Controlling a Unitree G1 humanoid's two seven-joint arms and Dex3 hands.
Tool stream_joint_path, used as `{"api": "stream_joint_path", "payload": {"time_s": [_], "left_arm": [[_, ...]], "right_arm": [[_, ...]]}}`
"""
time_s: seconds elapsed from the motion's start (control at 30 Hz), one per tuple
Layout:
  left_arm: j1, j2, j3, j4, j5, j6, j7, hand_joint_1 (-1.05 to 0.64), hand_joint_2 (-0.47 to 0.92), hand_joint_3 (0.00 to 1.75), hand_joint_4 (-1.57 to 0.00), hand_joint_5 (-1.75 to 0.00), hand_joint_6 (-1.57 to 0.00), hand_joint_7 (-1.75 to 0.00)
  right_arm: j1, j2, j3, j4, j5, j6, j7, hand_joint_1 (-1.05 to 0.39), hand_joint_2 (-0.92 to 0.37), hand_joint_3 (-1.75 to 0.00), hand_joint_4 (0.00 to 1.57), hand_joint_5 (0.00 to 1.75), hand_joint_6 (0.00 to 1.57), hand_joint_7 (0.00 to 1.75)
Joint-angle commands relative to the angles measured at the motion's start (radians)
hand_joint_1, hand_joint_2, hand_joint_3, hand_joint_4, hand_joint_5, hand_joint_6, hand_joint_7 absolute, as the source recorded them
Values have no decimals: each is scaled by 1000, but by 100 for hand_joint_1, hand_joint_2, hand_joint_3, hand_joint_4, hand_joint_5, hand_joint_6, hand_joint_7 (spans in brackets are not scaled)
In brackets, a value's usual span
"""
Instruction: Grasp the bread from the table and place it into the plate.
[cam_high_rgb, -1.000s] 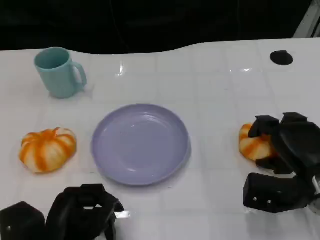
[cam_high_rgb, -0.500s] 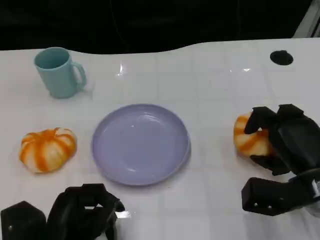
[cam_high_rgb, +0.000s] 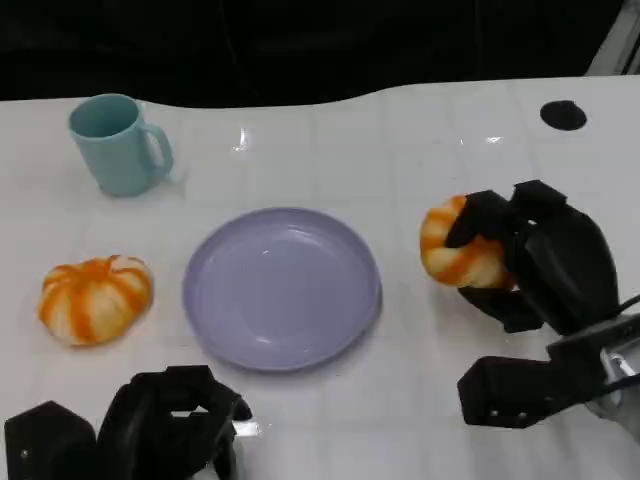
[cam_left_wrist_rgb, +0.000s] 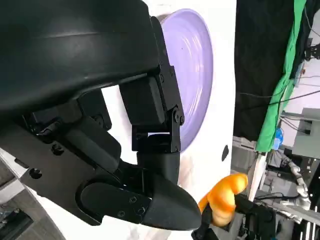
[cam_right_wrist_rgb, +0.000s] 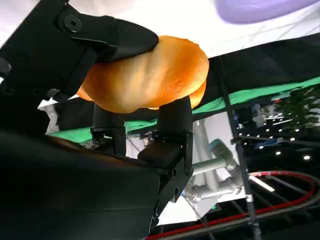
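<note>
Since a second ago my right hand (cam_high_rgb: 535, 265) has lifted the bread (cam_high_rgb: 455, 245) off the table (cam_high_rgb: 420, 130) and carried it toward the plate (cam_high_rgb: 282, 288), so it's now hanging in the air just beside the rim instead of sitting way out on the right. Fingers are clamped around it from the far side and underneath, which you can see nicely in the right wrist view: bread (cam_right_wrist_rgb: 150, 75) is wedged between the black fingers (cam_right_wrist_rgb: 107, 37) on top and the ones below. I'm holding it that way so it doesn't roll out while I swing across.

Left hand (cam_high_rgb: 165, 425) is parked low near the table edge with its fingers curled in, holding nothing. It's just out of the way, I reckon, since the plate needs clear access from the right.

Another orange-striped bread (cam_high_rgb: 95, 298) sits on the table left of the plate, with a teal mug (cam_high_rgb: 115, 143) further back. Neither's touched.

Next bit, as I see it: get over the plate's middle, lower, let go gently.
</note>
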Motion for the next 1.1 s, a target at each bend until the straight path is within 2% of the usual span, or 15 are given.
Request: {"api": "stream_joint_path", "payload": {"time_s": [0.03,0.2,0.37,0.47,0.57,0.67,0.83,0.97,1.0,1.03,1.07,1.1], "left_arm": [[-10,11,8,12,1,12,13,-105,60,45,-157,-123,-148,-65],[-16,16,9,34,9,-10,6,-105,60,46,-157,-124,-148,-64],[-8,15,8,36,9,-17,4,-105,60,47,-157,-122,-147,-64],[1,13,3,21,10,-6,8,-105,59,47,-157,-122,-147,-65],[7,14,-1,16,16,-14,6,-105,59,49,-157,-122,-147,-65],[10,13,-3,10,15,-15,7,-105,59,49,-157,-122,-147,-65],[14,13,-4,4,17,-15,7,-105,58,50,-157,-122,-147,-66],[20,13,-7,1,25,-28,7,-105,59,50,-157,-122,-147,-65],[22,12,-7,-2,24,-25,8,-105,59,50,-157,-122,-147,-66],[24,11,-6,-5,22,-20,7,-105,59,50,-157,-122,-147,-66],[26,10,-6,-8,21,-17,6,-105,59,50,-157,-122,-147,-66],[27,10,-6,-10,21,-17,6,-105,59,50,-157,-122,-147,-66]], "right_arm": [[-56,44,9,-1,8,-22,16,-17,-28,-144,99,175,75,175],[-112,122,31,28,5,-23,41,-18,-27,-145,98,175,74,173],[-159,198,71,65,-13,6,63,-17,-27,-137,98,175,79,163],[-172,234,87,79,-6,11,84,-17,-30,-134,98,175,77,172],[-182,263,101,97,-3,9,96,-20,-34,-128,96,175,74,174],[-203,290,121,139,-15,-4,61,-21,-36,-121,95,175,77,168],[-235,336,136,210,-8,-13,41,-21,-38,-121,93,175,77,160],[-247,358,139,255,5,-26,28,-21,-39,-118,87,175,73,160],[-248,362,136,263,12,-29,34,-21,-41,-118,86,174,74,156],[-247,365,134,267,18,-26,46,-21,-41,-119,85,172,78,143],[-247,367,133,269,21,-17,64,-21,-42,-115,85,158,82,122],[-246,367,132,270,25,-11,87,-22,-52,-96,83,132,85,88]]}}
